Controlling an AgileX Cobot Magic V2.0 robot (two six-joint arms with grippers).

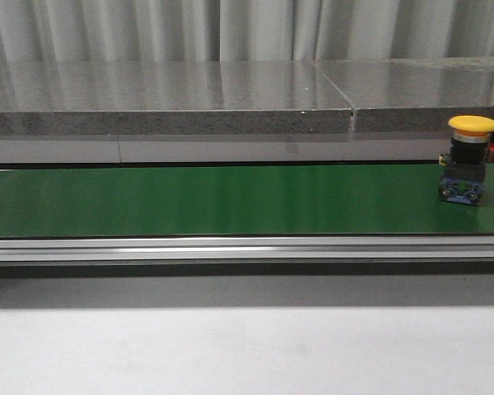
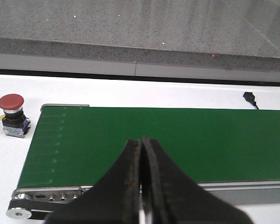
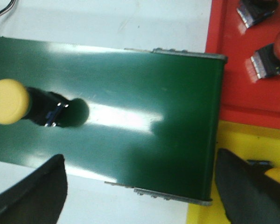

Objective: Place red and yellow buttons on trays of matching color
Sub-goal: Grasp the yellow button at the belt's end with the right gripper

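Left gripper (image 2: 141, 186): jaws pressed together, clenched on nothing, poised over the near edge of the green conveyor belt (image 2: 177, 140). Right gripper (image 3: 140, 186): jaws spread wide and released, straddling the belt's end.

Yellow button (image 1: 469, 160): your current target, standing upright on the belt near its right end; in the right wrist view it sits well apart from the jaws. Judge it rigid and light, a hard plastic switch with a smooth domed cap that is likely slippery. You should take hold lower down, across the dark body beneath the cap, where the flat sides give the jaws purchase.

Yellow tray (image 3: 210, 210): just past the belt's end, beside the right jaw; a yellow object already lies in it, mostly hidden. Red tray (image 3: 233, 70): adjoining, carrying two buttons only partly in view.

Red button (image 2: 11, 114): on the white desk (image 2: 130, 93) off the belt's left end, near the left arm.

Obstacles: the belt's metal end frame and the trays' occupants; keep clear of both
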